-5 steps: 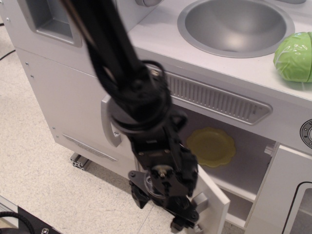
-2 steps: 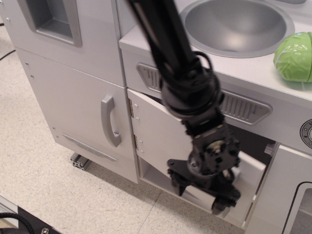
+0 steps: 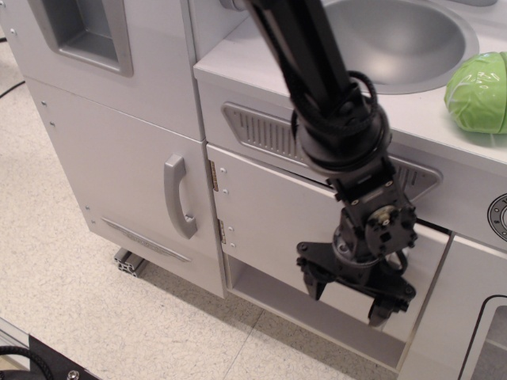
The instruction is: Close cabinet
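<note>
The cabinet is the white toy-kitchen compartment under the counter. Its wide squarish white door [image 3: 269, 218] is swung nearly flush with the front, with a thin dark gap left along its top right edge. Two small metal hinges [image 3: 214, 176] show on its left edge. Its grey loop handle is hidden behind the arm. My black gripper [image 3: 348, 294] hangs in front of the door's lower right part, fingers [image 3: 312, 283] spread apart and holding nothing. I cannot tell whether they touch the door. The cabinet's inside is hidden.
A taller narrow white door with a vertical grey handle [image 3: 179, 198] is to the left. A metal sink [image 3: 412, 39] and a green cabbage-like toy [image 3: 478, 91] sit on the counter. A white panel with a black-outlined window [image 3: 475, 324] stands at the right. Speckled floor lies below.
The door swung from wide open to almost shut as my gripper moved right and toward the cabinet. The yellow plate on the inner shelf went out of sight.
</note>
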Action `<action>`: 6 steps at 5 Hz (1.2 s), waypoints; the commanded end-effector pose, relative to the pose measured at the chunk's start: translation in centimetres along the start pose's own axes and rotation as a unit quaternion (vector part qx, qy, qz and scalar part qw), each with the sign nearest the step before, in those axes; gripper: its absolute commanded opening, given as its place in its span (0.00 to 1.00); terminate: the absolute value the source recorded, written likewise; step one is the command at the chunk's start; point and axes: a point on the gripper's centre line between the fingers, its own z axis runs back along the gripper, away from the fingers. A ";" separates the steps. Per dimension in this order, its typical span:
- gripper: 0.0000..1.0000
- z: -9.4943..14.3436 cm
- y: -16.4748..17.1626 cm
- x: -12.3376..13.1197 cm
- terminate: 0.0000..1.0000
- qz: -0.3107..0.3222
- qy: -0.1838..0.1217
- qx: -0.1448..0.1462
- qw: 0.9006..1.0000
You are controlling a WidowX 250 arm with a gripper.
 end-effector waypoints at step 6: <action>1.00 5.2 4.8 -1.8 1.00 -0.037 0.015 -0.023 0.999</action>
